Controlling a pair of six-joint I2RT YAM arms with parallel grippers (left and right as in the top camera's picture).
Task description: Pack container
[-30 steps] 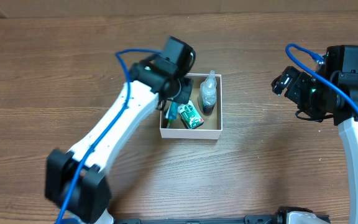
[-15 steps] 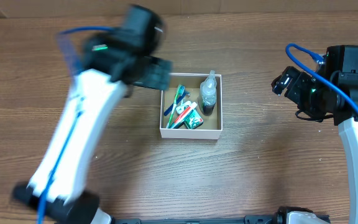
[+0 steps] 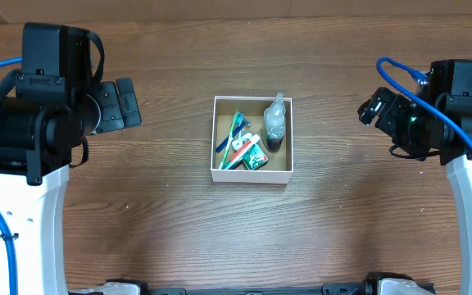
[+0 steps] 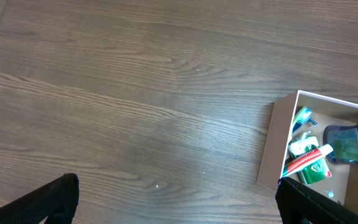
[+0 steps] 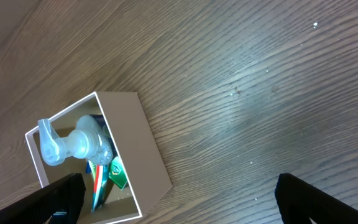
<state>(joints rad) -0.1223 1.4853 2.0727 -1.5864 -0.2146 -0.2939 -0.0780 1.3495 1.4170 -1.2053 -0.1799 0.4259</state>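
Overhead, the box sits mid-worktop, about halfway between the left and right edges, with both arms drawn back to either side of it. A bottle stands upright by the box's right wall, nozzle at the top. A toothbrush and a toothpaste tube lie slantwise beside it, probably because the diagonal gives them the most room. A green packet is tucked under them. The left claw hangs near the left edge, fingers spread wide and empty. The right claw is near the right edge, also spread and holding nothing. With both claws clear of the box, the packing looks finished or nearly so.
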